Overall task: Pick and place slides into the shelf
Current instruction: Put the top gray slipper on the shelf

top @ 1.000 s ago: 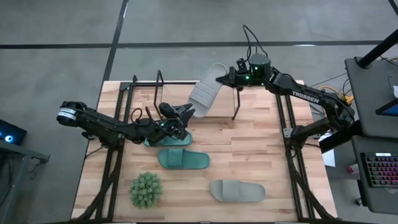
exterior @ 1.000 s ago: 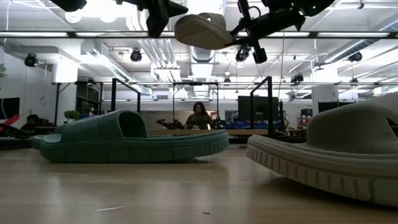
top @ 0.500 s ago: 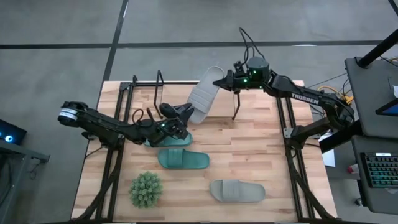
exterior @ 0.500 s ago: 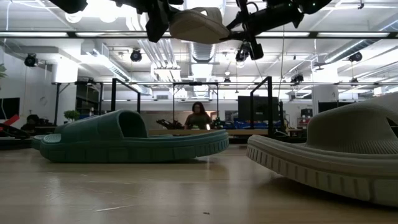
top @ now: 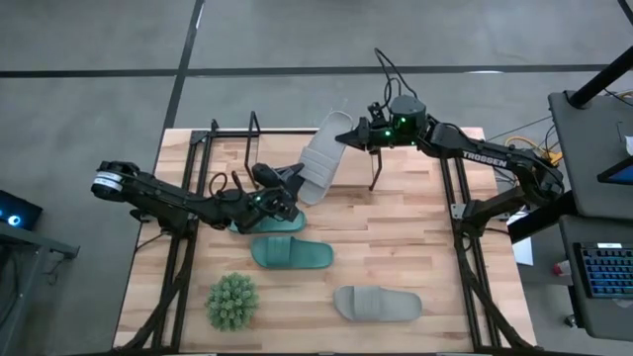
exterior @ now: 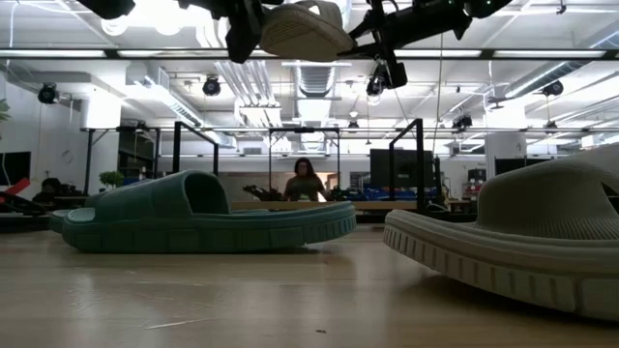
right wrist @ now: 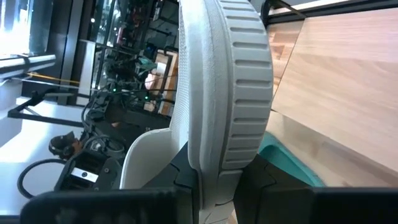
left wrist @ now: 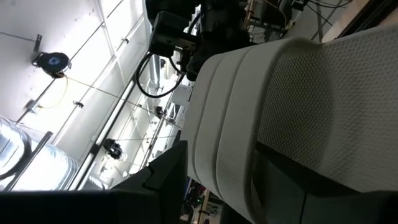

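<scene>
The right gripper (top: 348, 136) pinches one end of a grey slide (top: 321, 158) held in the air; the left gripper (top: 294, 180) is still open around its other end. A teal slide (top: 259, 222) beneath the left gripper is mostly hidden.

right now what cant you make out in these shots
- Teal slide under the left arm: in the high view the left gripper covers most of it.
- Shelf: only thin wire loops show in the high view; the raised grey slide hides its middle.
- Left gripper's jaws around that slide: the left wrist view is filled by the strap, so contact is unclear.
- Right gripper: it pinches the slide's end.
- Grey slide in the low view: cut off by the picture's edge.
</scene>
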